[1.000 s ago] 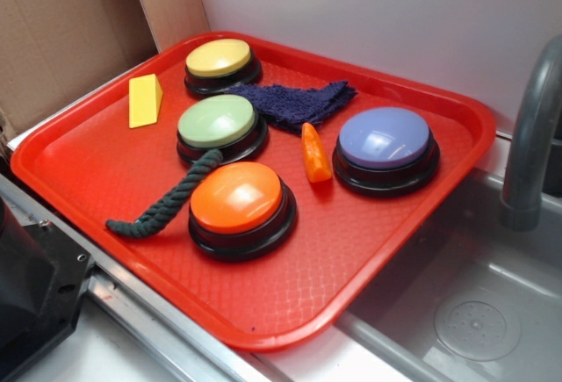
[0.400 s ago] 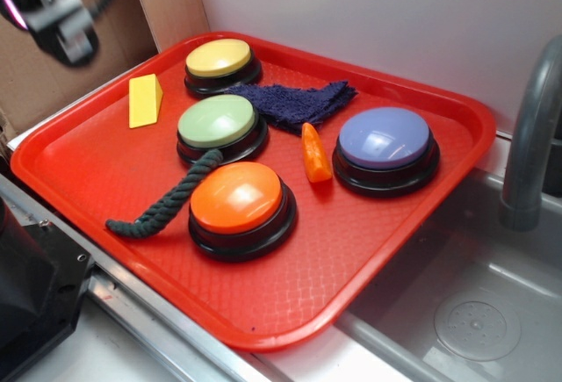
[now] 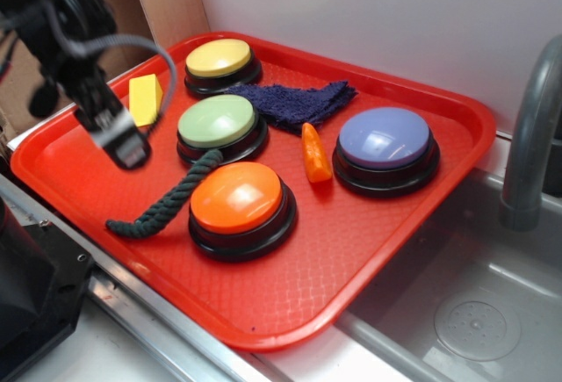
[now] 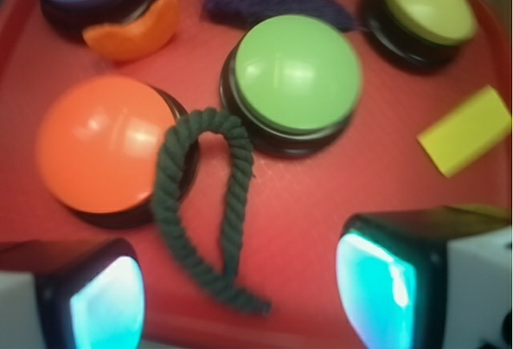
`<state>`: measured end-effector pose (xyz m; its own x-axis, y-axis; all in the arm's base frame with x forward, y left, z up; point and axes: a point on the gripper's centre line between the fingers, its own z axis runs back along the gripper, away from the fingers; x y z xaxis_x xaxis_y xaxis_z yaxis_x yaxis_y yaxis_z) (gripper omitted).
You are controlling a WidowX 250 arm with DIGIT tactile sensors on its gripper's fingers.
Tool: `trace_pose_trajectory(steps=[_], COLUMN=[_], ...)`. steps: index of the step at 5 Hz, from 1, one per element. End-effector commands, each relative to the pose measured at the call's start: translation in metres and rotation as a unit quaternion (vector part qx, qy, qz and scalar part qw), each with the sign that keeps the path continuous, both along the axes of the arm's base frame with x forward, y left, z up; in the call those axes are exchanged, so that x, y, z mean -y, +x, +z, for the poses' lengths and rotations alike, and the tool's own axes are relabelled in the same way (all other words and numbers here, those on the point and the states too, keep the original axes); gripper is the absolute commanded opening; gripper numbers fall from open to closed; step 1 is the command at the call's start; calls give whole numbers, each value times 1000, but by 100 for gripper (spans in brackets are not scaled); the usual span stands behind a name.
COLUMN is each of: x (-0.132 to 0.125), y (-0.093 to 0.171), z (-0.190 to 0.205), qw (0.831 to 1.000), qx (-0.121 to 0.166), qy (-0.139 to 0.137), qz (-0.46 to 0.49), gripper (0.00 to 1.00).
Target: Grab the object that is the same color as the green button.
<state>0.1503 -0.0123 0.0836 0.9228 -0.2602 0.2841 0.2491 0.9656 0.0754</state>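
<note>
A red tray (image 3: pixel 413 250) is found resting beside a grey sink (image 3: pixel 492 312) and carries all items. Four dome buttons are seated on it: a lavender-blue button (image 3: pixel 385 139), an orange button (image 3: pixel 237 198), the green button (image 3: pixel 216 122) and a yellow button (image 3: pixel 218 57). A dark blue cloth (image 3: pixel 294 101) lies behind the green button, a yellow wedge block (image 3: pixel 145 99) near the tray's left rim, and a small orange piece (image 3: pixel 314 154) between the orange and lavender-blue buttons. The gripper (image 4: pixel 240 289) is held above the tray's left front area, not in contact with anything; in the wrist view its two fingers are seen well apart, with nothing between them. The green rope (image 3: pixel 167 202), judged to be the colour match for the green button, lies on the tray bent into a hook, its curved end tucked between the green and orange buttons and touching the orange button's base, its straighter run trailing toward the tray's front edge. The step in hand is judged to be the approach. A clean grasp would be favoured by a descent over the straight run, clear of both button bases, with the jaws set across the rope rather than along it, and lowered fully to the tray surface before closure, since the rope is limp and low-lying.
</note>
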Motion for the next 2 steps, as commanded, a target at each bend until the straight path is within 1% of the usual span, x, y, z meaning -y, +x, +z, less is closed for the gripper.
trace_pose_trajectory(steps=[1, 2], x=[5, 13], y=[12, 10], z=[-38, -55], qw=[998, 998], qx=[37, 26], qy=[-12, -7], qz=[-49, -61], gripper=[100, 100])
